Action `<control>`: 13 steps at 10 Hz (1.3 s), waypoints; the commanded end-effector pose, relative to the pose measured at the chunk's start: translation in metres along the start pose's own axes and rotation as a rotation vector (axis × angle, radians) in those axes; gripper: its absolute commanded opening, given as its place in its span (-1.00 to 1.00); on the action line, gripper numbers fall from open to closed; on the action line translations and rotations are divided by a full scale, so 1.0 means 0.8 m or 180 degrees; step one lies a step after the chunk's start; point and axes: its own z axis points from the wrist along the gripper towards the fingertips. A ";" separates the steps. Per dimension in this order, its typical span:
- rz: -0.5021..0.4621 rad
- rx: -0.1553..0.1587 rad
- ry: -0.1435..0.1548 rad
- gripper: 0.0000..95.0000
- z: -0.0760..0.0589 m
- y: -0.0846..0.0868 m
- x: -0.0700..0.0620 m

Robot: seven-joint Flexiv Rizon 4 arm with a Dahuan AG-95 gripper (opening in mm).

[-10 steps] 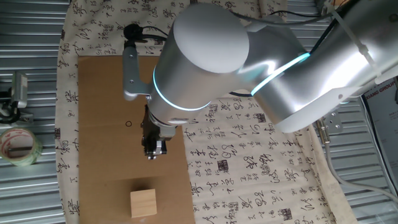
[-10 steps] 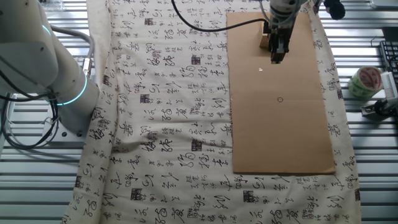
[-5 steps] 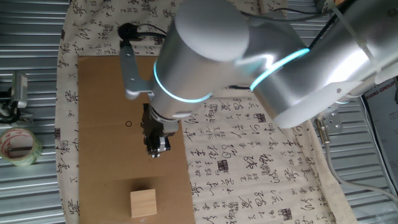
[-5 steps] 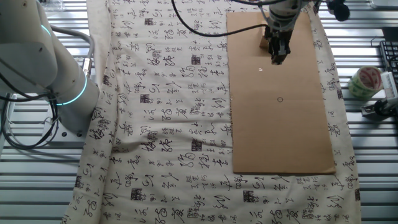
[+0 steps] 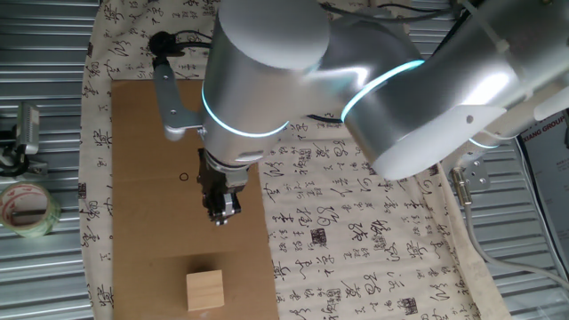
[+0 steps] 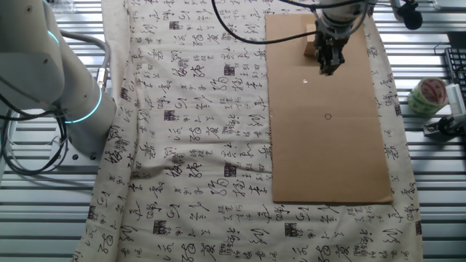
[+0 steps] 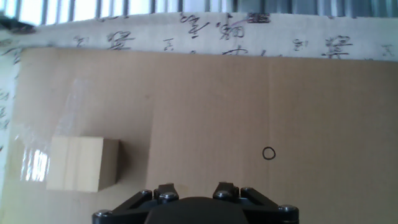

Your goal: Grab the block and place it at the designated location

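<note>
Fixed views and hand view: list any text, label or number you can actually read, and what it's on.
Cloth: printed black calligraphy-style characters all over; too stylised and small to read.
Blue sign at the frame edge, one fixed view: partly cut off, reads roughly "...IANG GROUP"; the rest is illegible.
Tape roll: reddish marking, too blurred to read.
Block and cardboard: no text.

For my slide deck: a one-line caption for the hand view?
Hand view over the cardboard sheet: block at left, drawn circle at right.

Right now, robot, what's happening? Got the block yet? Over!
Gripper above the cardboard, holding nothing; jaws unclear. Wooden block sits free, apart from the gripper. Circle mark uncovered. Nothing between them.
</note>
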 end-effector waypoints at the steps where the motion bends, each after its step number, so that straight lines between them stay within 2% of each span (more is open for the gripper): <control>1: -0.0028 0.0192 0.0044 -0.20 0.001 0.000 -0.001; 2: 0.0039 0.0210 0.0036 -0.20 0.001 0.000 -0.001; 3: 0.0027 0.0188 0.0048 -0.20 0.001 0.000 -0.001; 6: -0.0028 0.0002 0.0060 -0.20 0.001 0.000 -0.001; 10: -0.0121 -0.0081 0.0090 -0.20 0.001 0.000 -0.001; 13: -0.0228 -0.0105 0.0095 -0.20 0.001 0.000 -0.001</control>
